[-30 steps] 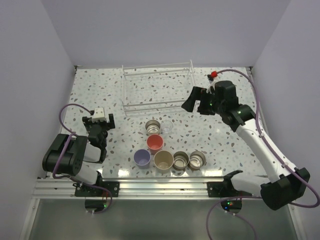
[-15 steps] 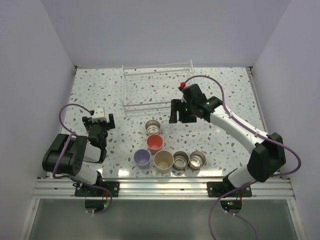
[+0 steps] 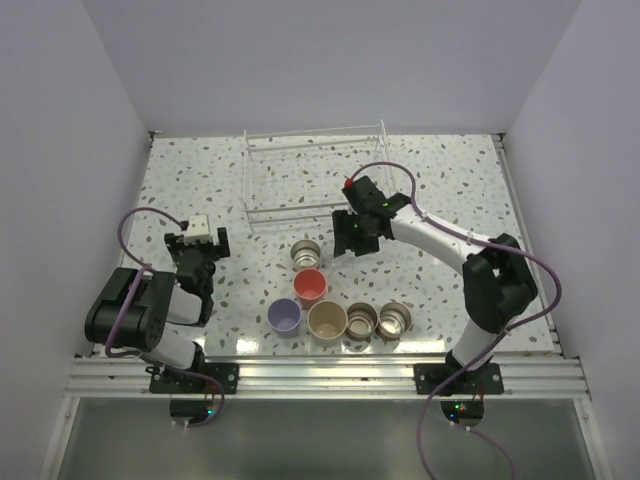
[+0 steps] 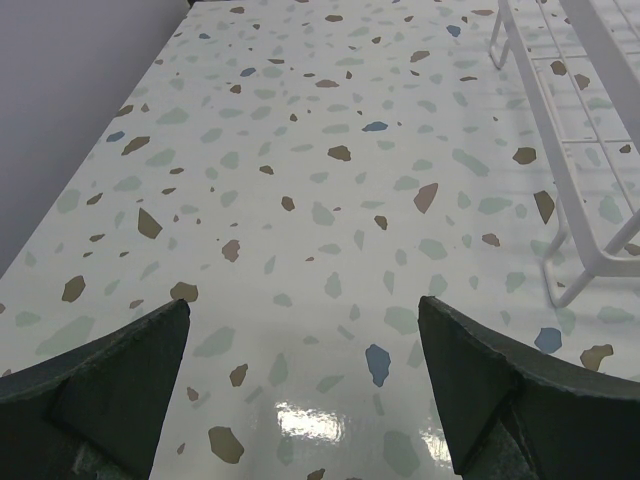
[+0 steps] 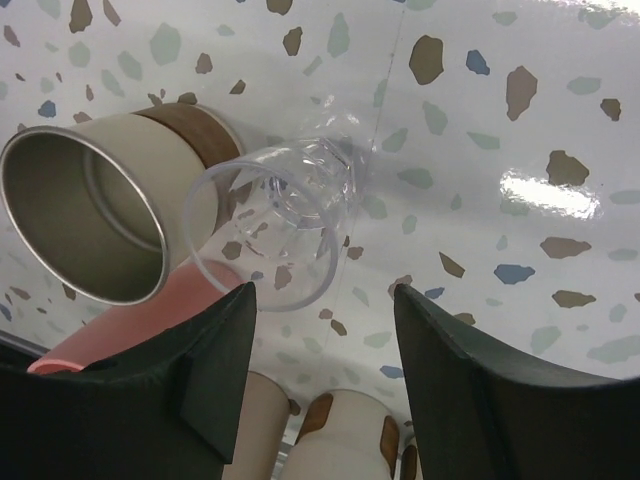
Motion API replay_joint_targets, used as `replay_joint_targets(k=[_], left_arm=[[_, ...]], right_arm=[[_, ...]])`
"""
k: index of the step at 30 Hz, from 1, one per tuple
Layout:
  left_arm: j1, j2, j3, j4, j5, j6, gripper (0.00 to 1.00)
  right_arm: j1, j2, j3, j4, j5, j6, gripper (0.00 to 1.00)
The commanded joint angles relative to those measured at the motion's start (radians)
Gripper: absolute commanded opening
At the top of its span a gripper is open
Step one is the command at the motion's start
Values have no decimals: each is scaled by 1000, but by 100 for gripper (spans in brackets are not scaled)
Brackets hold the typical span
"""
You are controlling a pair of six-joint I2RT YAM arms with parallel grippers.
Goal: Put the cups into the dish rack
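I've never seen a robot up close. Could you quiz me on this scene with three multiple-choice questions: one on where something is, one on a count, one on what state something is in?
1. Where is the coral-red cup?
A. On the table, on the arms' side of the dish rack
B. Inside the rack
C. Held up in the air

2. How many steel cups show from above?
A. One
B. Three
C. Five

3. How is the left gripper?
A. Shut on a cup
B. Open, nothing between its fingers
C. Shut and empty

Answers:
1 A: it stands on the speckled top among the other cups, outside the wire bars.
2 B: one sits by the rack and two at the right end of the near row.
3 B: its wrist view shows only bare table between the two spread fingers.
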Motion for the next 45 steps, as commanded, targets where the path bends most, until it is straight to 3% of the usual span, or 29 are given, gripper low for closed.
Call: replay_joint_targets(k=[1,8,20,24,33,37,45], left_arm=[[2,-6,14,121,-2,-13,100],[2,-8,12,121,-2,-13,100],[2,-6,12,123,-2,-11,100],[2,-8,12,124,-2,-11,100],[2,-14,14,120,17,-5,100],[2,-66,60,-4,35,6,100],[2,-270,294,-545,-49,-114,100]], right_arm=[[10,23,47,47,30,26,59],[16,95,84,39,64,35,50],[19,116,114,7,83,17,15],[20,110,139,-35,109,-2,7],[19,-5,193,-177,224,-72,2],[19,-75,206,-226,285,-98,1],[19,-167,269,-265,322,-103,0]])
